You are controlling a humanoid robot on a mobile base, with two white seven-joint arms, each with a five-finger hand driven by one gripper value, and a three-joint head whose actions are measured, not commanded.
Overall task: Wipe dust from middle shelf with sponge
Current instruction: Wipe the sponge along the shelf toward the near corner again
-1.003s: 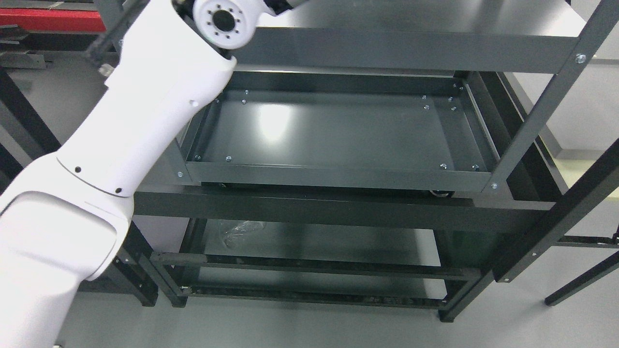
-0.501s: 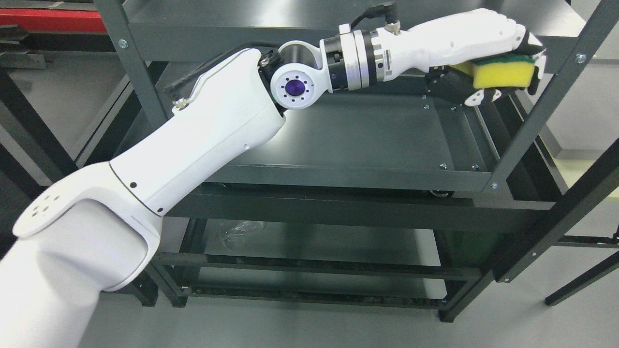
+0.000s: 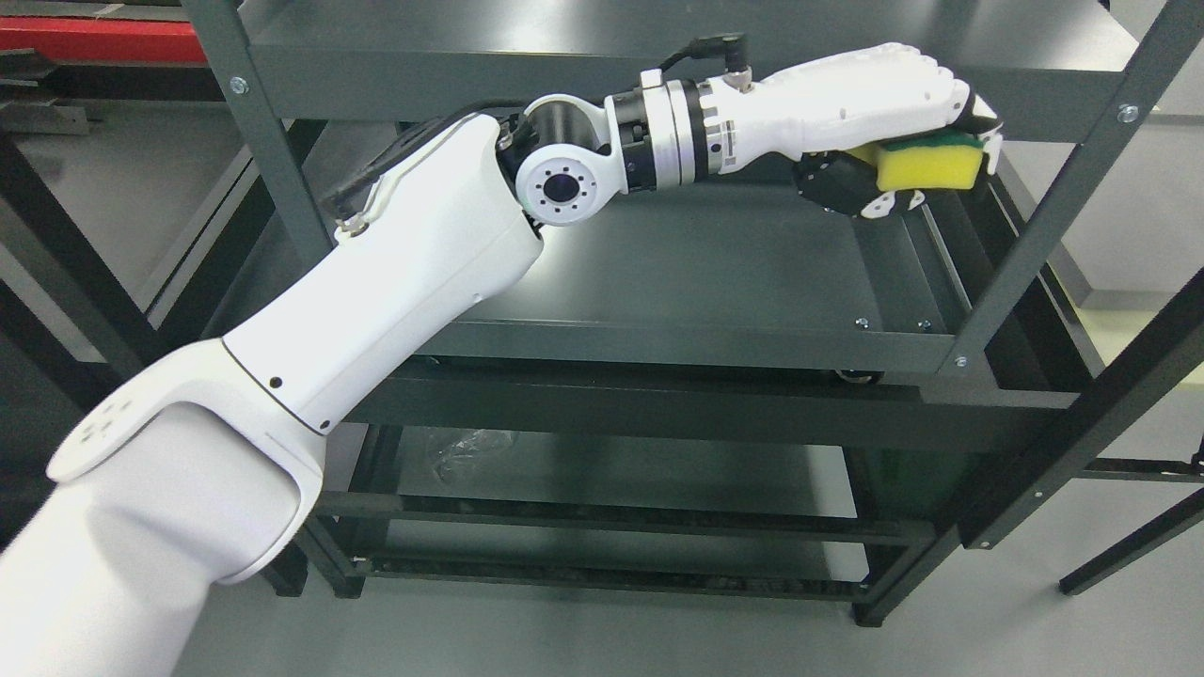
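The left hand point(image 3: 875, 99) clamps the sponge point(image 3: 926, 162) (yellow, with a green top) — fingers point(image 3: 978, 127) wrapped over its far end, thumb beneath. Below the fingers lies the middle shelf point(image 3: 705, 273) — contact cannot be told.

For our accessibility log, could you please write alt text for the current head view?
The robot's left hand grips a yellow and green sponge at the far right end of the middle shelf of a dark metal rack, its white arm reaching in from the lower left. The shelf tray looks bare; the right arm is out of view.
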